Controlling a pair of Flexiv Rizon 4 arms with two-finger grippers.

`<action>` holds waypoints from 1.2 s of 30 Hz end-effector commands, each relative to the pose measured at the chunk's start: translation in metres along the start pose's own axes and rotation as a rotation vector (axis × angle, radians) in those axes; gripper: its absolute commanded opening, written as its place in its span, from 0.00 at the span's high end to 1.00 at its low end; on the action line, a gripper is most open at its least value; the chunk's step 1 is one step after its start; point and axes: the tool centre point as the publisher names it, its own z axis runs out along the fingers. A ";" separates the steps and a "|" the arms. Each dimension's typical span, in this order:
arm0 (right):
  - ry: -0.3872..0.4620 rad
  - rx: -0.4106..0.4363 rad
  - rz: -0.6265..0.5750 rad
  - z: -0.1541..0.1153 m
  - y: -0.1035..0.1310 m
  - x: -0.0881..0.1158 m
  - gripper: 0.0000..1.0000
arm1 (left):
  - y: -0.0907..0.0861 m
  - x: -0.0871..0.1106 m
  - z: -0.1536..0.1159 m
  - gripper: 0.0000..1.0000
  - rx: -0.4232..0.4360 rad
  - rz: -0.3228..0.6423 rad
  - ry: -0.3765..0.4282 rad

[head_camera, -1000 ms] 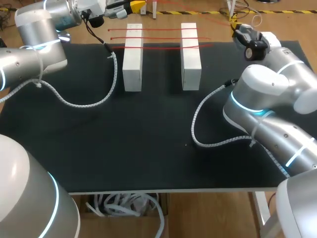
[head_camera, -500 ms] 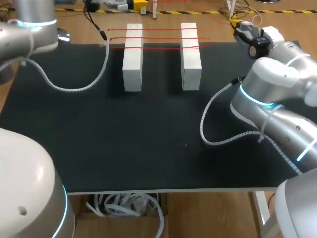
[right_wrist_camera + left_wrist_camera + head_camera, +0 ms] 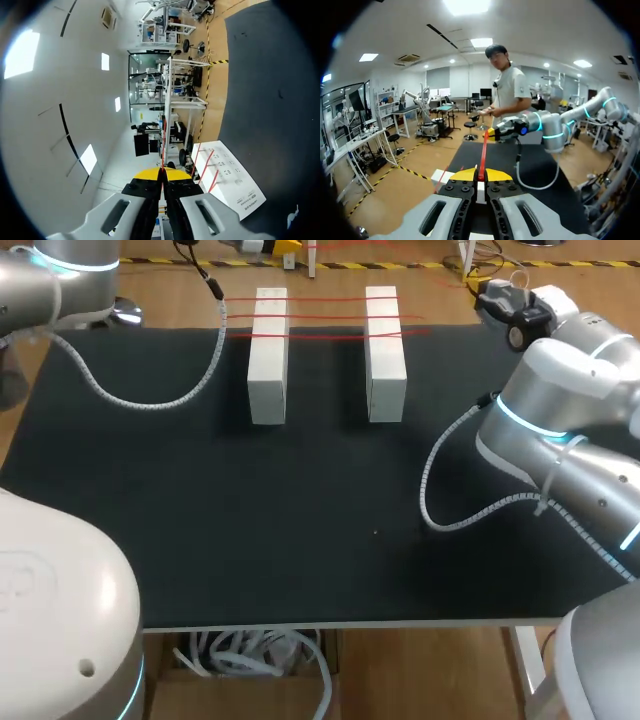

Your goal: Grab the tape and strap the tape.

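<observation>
1. Judging by the wrist views, the grab is done and the strapping is in hand. The left end effector (image 3: pixel 480 176) has its yellow tips pinched together on one end of the red tape (image 3: pixel 484 150). The right end effector (image 3: pixel 162 174) is likewise clamped on a red strand running ahead of its tips.
2. In the left wrist view the tape runs taut from one end effector towards the other, above the far side of the tabletop (image 3: pixel 300 500).
3. The next move probably calls for the right arm to stay nearly still while the left arm keeps moving its end across. That would keep the tape beyond the two white blocks (image 3: pixel 268 355).
4. Three loose strips (image 3: pixel 320 315) span the far halves of both blocks, likely set out to be grabbed.
5. The left arm's coiled cable (image 3: pixel 150 400) hangs in the air in a loop, left of the left block, and the right arm's cable (image 3: pixel 450 510) loops near the right block. Either could snag or drag during the move.
</observation>
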 end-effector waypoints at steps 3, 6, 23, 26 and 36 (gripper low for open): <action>-0.025 0.002 -0.001 0.000 0.001 0.002 1.00 | -0.006 0.004 0.013 1.00 -0.247 0.037 0.061; -0.025 0.002 -0.001 0.000 0.001 0.002 1.00 | -0.005 0.004 0.028 1.00 -0.264 0.009 0.148; -0.025 0.002 -0.001 0.000 0.001 0.002 1.00 | -0.008 0.004 0.046 1.00 -0.302 0.000 0.220; -0.025 0.002 -0.001 0.000 0.001 0.002 1.00 | -0.008 0.004 0.046 1.00 -0.302 0.000 0.220; -0.025 0.002 -0.001 0.000 0.001 0.002 1.00 | -0.012 0.004 0.051 1.00 -0.478 0.014 0.095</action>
